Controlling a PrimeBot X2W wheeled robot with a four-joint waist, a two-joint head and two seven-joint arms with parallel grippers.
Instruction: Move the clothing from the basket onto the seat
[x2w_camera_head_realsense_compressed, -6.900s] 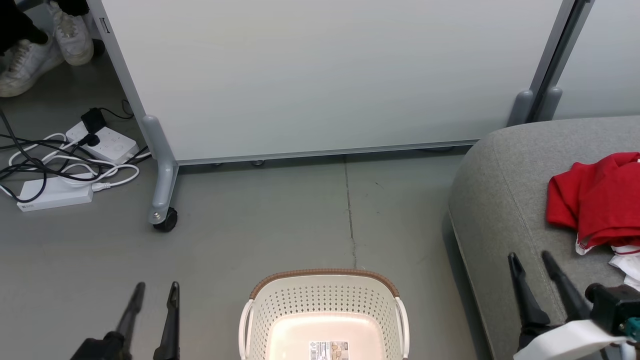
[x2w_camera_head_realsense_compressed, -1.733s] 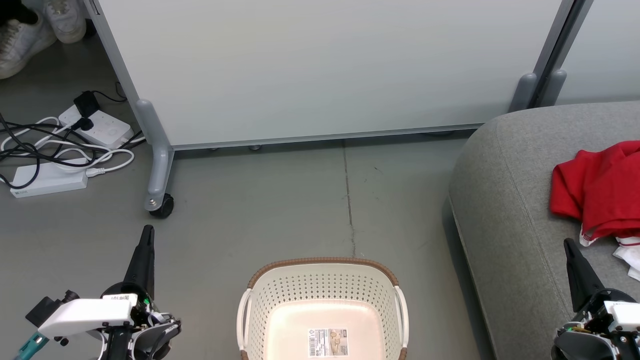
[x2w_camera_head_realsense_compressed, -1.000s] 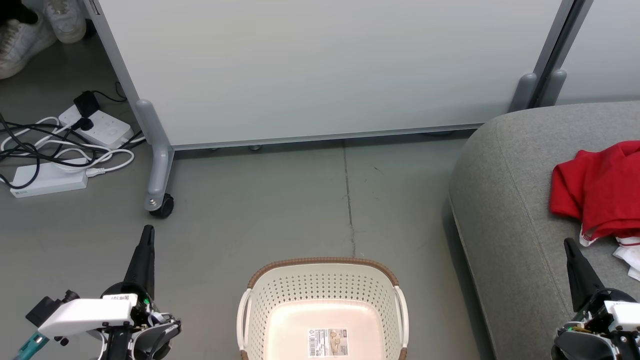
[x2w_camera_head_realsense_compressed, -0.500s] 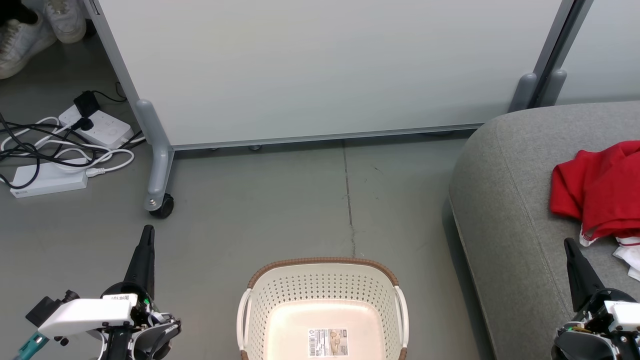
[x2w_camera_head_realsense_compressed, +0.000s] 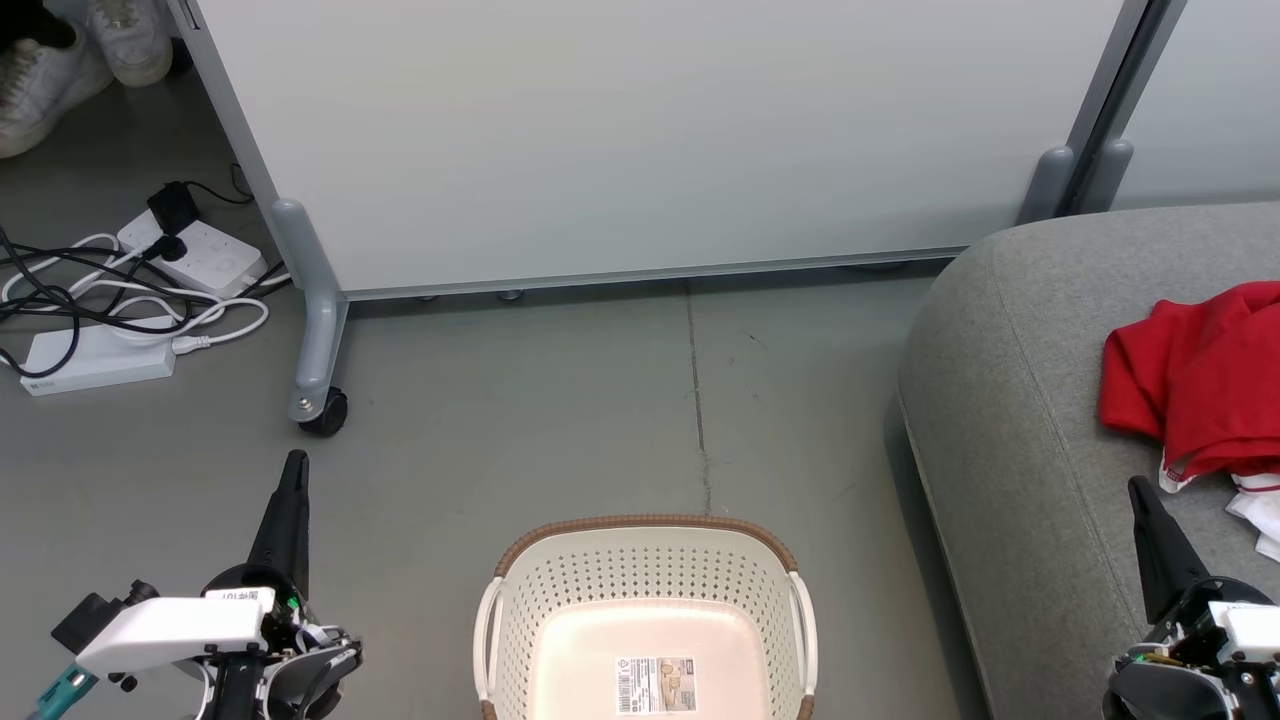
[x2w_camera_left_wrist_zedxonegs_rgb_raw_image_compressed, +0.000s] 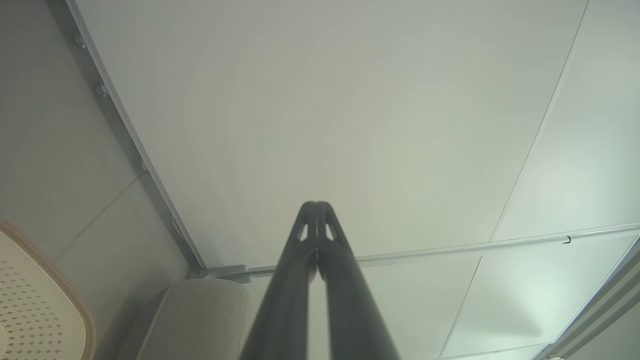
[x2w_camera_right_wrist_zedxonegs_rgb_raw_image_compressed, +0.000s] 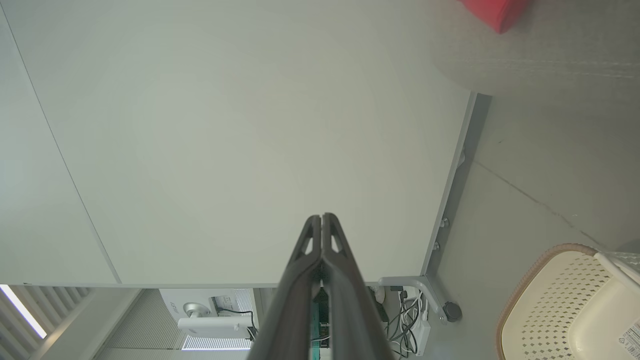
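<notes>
Since the frame of nearly seven seconds back we have closed both claws and drawn them in to our sides, and the view has shifted a little with our head; over the last two seconds nothing has changed. Our left gripper (x2w_camera_head_realsense_compressed: 294, 465) rests low on the left over the floor (x2w_camera_head_realsense_compressed: 560, 420), fingers pressed together on nothing. The right gripper (x2w_camera_head_realsense_compressed: 1138, 490) sits likewise at the lower right, over the near part of the seat (x2w_camera_head_realsense_compressed: 1000, 400). Its fingers are also together and empty, as both wrist views confirm. We judge this a parked pose: the clothing is still there to grasp, but neither gripper is reaching for it. The clothing (x2w_camera_head_realsense_compressed: 1200, 380) lies in a crumpled red heap on top of the seat, with a bit of white trim (x2w_camera_head_realsense_compressed: 1255, 500) at its near side, well apart from the basket (x2w_camera_head_realsense_compressed: 645, 525). The basket stands on the floor between our arms, its bottom bare save for the barcode sticker (x2w_camera_head_realsense_compressed: 656, 685), so none of the clothing is in it.
</notes>
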